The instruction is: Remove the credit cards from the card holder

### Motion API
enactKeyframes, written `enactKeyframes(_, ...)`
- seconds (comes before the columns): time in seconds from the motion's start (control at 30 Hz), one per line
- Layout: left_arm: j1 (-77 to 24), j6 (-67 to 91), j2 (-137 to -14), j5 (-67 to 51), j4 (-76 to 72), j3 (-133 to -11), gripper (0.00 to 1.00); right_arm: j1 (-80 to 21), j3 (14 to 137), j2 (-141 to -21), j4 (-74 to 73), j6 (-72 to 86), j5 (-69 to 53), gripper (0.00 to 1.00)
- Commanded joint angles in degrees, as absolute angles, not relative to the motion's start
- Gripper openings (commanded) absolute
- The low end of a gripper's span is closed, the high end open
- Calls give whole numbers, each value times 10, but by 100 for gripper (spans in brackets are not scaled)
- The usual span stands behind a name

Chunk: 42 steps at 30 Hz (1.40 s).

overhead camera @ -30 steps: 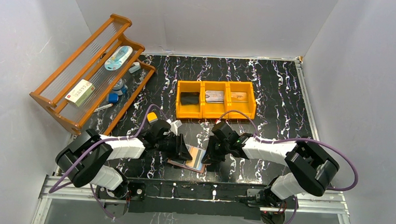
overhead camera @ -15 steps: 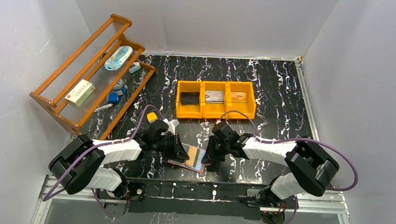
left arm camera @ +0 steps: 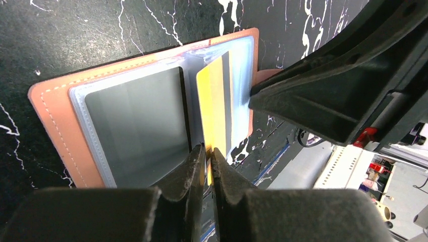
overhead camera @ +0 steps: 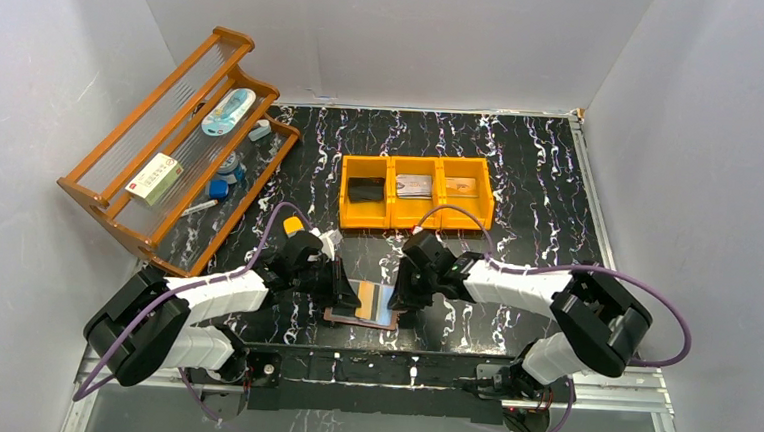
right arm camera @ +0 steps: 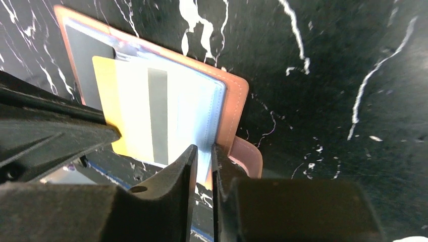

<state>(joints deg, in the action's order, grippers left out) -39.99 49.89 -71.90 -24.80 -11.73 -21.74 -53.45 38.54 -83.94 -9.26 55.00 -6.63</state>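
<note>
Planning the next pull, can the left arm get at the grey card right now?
Probably, once it lets go: the left gripper is shut on the yellow card, and the grey card lies unobstructed beside it in the card holder.

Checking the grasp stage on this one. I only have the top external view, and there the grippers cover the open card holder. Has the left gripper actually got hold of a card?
Observer: Yes. The left wrist view shows the left gripper pinched shut on the edge of a yellow card with a dark stripe.
Operator: Any other card inside?
Observer: A grey card sits fully in the slot beside it in the card holder.
Operator: And the other arm?
Observer: The right wrist view shows the right gripper closed on the edge of the pale blue lining, beside the snap tab.
</note>
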Motion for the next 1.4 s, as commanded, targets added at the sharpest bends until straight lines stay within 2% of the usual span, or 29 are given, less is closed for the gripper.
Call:
enactKeyframes(0.0,-397,492,-716,-258,-117,-234,9,-533,420,-803,-95,528,-26,27)
enactKeyframes(0.13,-397,492,-717,-258,-119,-234,10,-533,418,-791,-40,537,-63,28)
enactKeyframes(0.37,-397,494,-715,-259,-120,-231,10,-538,429,-842,-25,546,-92,29)
enactKeyframes(0.6,-398,487,-717,-265,-113,-232,11,-543,383,-885,-7,574,-78,30)
enactKeyframes(0.9,-397,440,-709,-243,-29,-261,13,-542,350,-873,-42,618,-18,23)
enactKeyframes(1.2,-397,486,-744,-311,-161,-243,30,-543,354,-880,-38,615,-25,23)
enactKeyframes(1.37,-397,492,-780,-317,-177,-242,29,-543,349,-883,-26,617,-33,23)
